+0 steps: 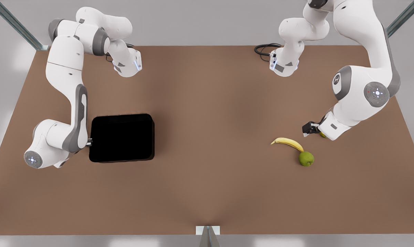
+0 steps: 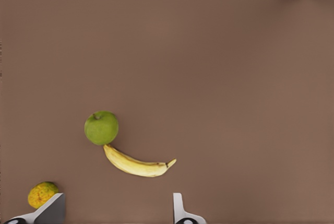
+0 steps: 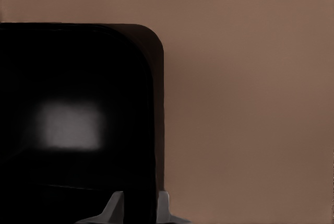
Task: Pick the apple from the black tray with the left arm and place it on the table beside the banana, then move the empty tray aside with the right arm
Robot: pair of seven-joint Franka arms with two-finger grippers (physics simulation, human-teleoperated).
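Brown table [image 1: 207, 192] — black tray [image 1: 121, 138], apple [image 1: 306, 159] beside banana [image 1: 289, 142].

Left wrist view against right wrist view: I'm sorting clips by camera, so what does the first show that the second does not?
Left wrist view alone: the apple touching the banana at one tip, a small orange fruit nearby, and the left gripper with its fingers spread wide, holding nothing.
Right wrist view alone: the black tray, nothing in it, with the right gripper straddling its wall, fingers either side.
Both: the bare brown table.
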